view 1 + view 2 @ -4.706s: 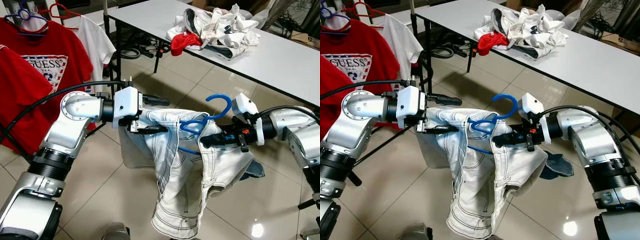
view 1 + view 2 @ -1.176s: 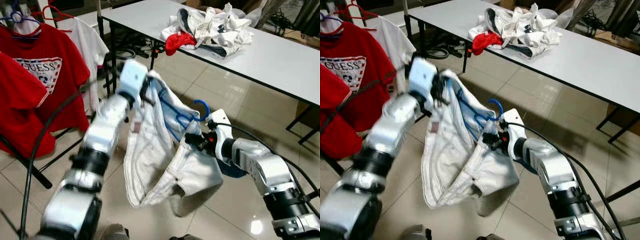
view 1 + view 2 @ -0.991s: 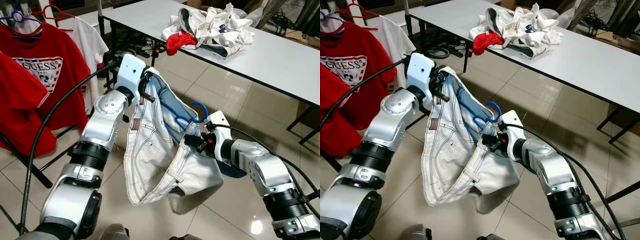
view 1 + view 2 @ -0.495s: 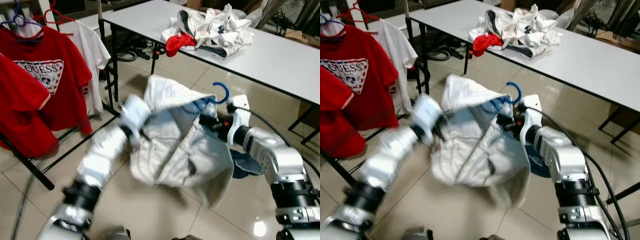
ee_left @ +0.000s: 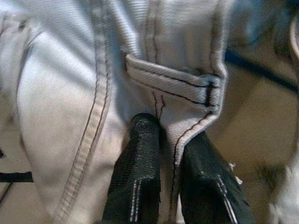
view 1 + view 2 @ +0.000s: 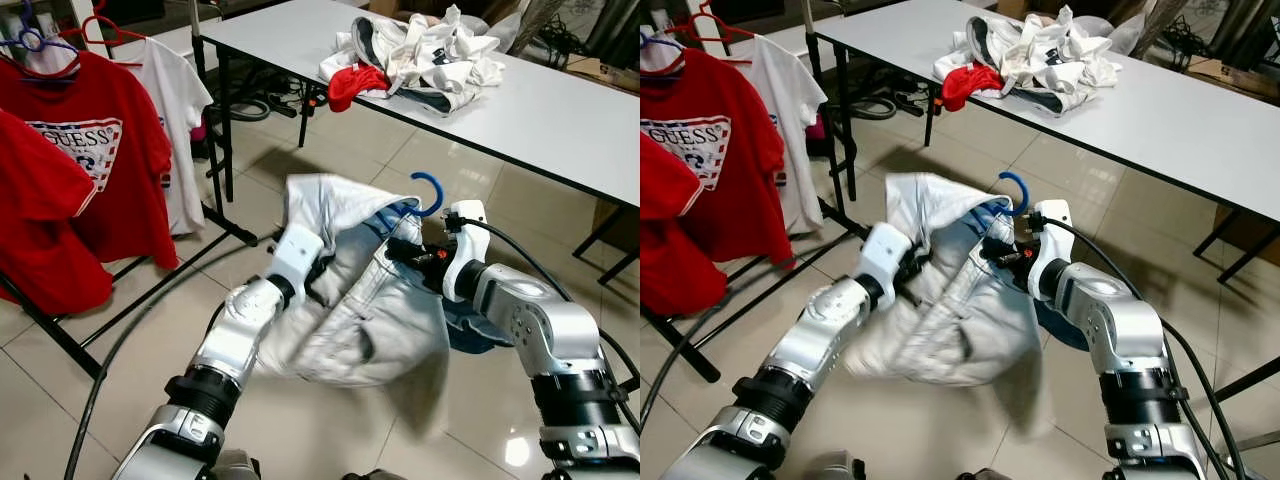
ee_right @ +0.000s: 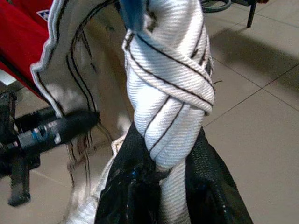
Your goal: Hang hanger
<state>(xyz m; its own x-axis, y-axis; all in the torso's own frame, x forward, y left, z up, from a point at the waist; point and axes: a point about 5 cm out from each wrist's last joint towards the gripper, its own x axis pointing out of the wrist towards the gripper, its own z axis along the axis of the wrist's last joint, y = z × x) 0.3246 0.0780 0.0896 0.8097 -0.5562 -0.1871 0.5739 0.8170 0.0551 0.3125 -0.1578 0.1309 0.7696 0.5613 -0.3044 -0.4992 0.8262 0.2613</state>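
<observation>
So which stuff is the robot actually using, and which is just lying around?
Using:
- white jeans
- blue hanger, poking out of the jeans
- left gripper, pinching the jeans
- right gripper, clamped on bunched jeans

Just lying around:
- pile of clothes on the white table
- red shirts and a white shirt hanging on the rack
- cables on the floor

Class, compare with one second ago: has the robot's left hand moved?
Yes. The left hand, gripping the white jeans, has dropped lower and away from the clothes rack.
</observation>
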